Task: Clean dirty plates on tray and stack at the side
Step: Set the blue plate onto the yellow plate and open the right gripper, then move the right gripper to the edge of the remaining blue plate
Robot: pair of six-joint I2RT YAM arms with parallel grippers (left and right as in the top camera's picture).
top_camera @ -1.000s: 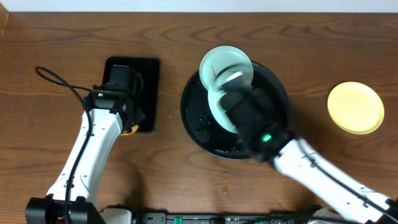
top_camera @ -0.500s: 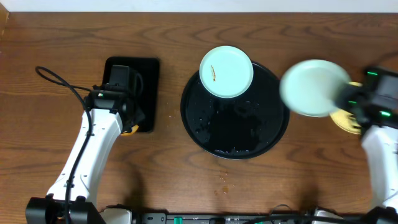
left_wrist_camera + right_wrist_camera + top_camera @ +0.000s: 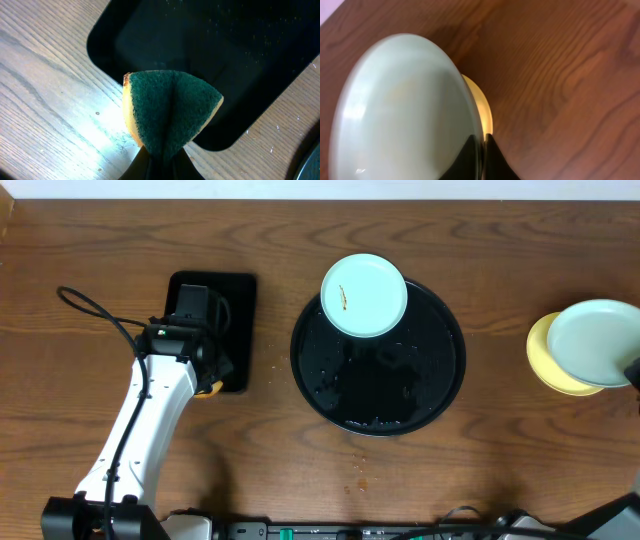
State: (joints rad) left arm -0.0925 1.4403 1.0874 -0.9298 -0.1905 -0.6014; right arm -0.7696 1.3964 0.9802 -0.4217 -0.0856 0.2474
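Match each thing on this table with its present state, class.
Things:
1 sponge
2 smeared pale plate
3 yellow plate
4 right-hand pale plate

States:
A partly covered by another plate
B overlapping the round black tray's far rim
C pinched in the left pincer
D gripped at its rim by the right pincer

Pairs: 1-C, 2-B, 3-A, 4-D.

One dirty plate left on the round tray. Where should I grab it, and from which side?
Pinch the plate by its rim, one finger above and one below; it is flat and shallow. Its far edge juts past the rim of the tray, so a finger probably fits beneath there. Come from that far side, clear of the brown smear.
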